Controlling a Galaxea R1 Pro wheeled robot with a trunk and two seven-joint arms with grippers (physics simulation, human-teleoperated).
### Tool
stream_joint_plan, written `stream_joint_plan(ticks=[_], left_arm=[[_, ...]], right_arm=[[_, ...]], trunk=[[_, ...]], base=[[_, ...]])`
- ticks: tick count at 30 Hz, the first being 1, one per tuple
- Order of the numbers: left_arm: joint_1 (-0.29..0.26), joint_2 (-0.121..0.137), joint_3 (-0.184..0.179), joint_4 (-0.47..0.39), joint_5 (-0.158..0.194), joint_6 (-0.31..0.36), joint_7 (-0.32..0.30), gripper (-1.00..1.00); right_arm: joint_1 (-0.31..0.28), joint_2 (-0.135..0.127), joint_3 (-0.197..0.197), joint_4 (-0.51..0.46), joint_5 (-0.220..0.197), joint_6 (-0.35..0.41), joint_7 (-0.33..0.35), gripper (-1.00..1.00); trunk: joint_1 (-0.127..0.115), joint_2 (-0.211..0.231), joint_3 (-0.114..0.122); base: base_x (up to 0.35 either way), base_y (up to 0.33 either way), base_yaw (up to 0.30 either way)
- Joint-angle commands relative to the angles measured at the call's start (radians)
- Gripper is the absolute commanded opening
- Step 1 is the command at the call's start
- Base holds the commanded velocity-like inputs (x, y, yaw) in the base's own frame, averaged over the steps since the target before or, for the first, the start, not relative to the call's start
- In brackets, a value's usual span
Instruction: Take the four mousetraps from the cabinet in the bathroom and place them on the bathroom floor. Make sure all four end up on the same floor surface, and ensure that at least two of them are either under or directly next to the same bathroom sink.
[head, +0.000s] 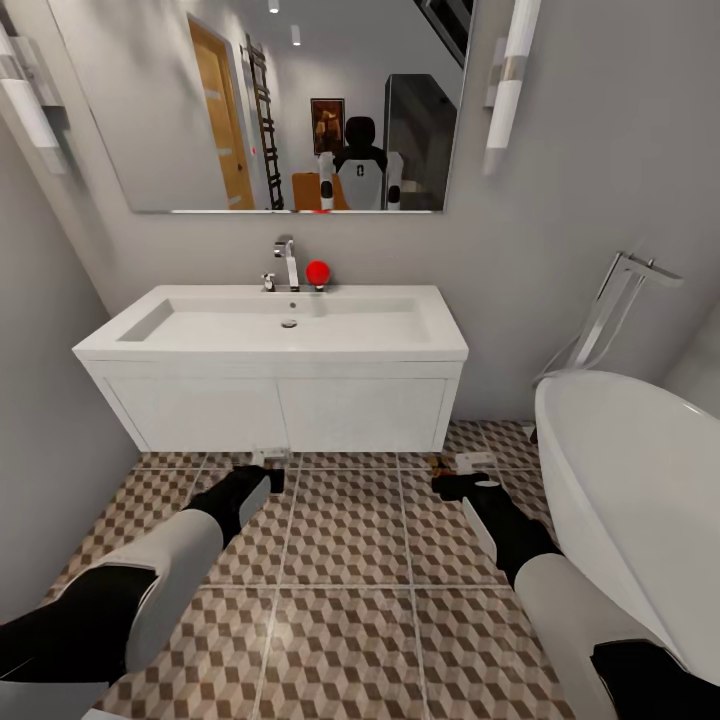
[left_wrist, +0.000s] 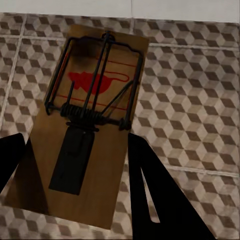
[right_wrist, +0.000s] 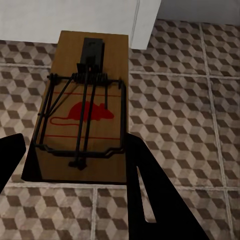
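Note:
Both my arms reach low over the bathroom floor (head: 350, 540), just in front of the white vanity under the sink (head: 120, 345). My left gripper (head: 265, 478) (left_wrist: 75, 137) is shut on a mousetrap (left_wrist: 100, 80), a brown board with a red mouse mark and a dark wire spring. The board's far end (head: 270, 456) pokes out toward the vanity. My right gripper (head: 455, 487) (right_wrist: 75, 140) is shut on a second mousetrap (right_wrist: 90, 112) (head: 476, 461) near the vanity's right corner. Both boards hang slightly above the tiles. The cabinet is out of view.
A white bathtub (head: 640, 480) stands close on the right of my right arm, with a chrome floor tap (head: 610, 310) behind it. A grey wall (head: 50, 400) closes the left side. A red ball (head: 318, 272) sits by the faucet (head: 288, 262). Open tiles lie between my arms.

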Motion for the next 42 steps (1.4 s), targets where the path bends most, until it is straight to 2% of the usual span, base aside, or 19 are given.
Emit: stream_joint_plan(ticks=[1,10,15,39,42], left_arm=[[0.000,0.000,-0.008,0.004,0.007,0.006,0.007,-1.00],[0.002,-0.019,-0.008,0.043,0.007,0.005,0.006,-1.00],[0.005,-0.021,-0.008,0.059,0.007,0.004,0.006,-1.00],[0.011,-0.028,-0.007,0.081,0.007,-0.038,0.006,-1.00],[0.011,-0.023,-0.007,0.079,0.007,-0.039,0.005,-1.00]], right_arm=[[0.000,0.000,0.005,-0.002,-0.001,0.006,-0.006,-1.00],[0.000,0.002,0.006,-0.002,-0.001,0.006,-0.006,-1.00],[0.000,0.002,0.006,-0.001,-0.002,0.006,-0.007,-1.00],[0.000,0.004,0.007,0.005,-0.003,0.006,-0.003,-1.00],[0.000,0.021,0.006,0.010,-0.003,0.006,-0.004,-1.00]], trunk=[[0.000,0.000,-0.001],[0.000,0.000,-0.001],[0.019,-0.035,-0.017],[0.111,-0.203,-0.123],[0.123,-0.224,-0.137]], base=[[0.000,0.000,0.000],[0.000,0.000,0.000],[0.000,0.000,0.000],[0.000,0.000,0.000],[0.000,0.000,0.000]])
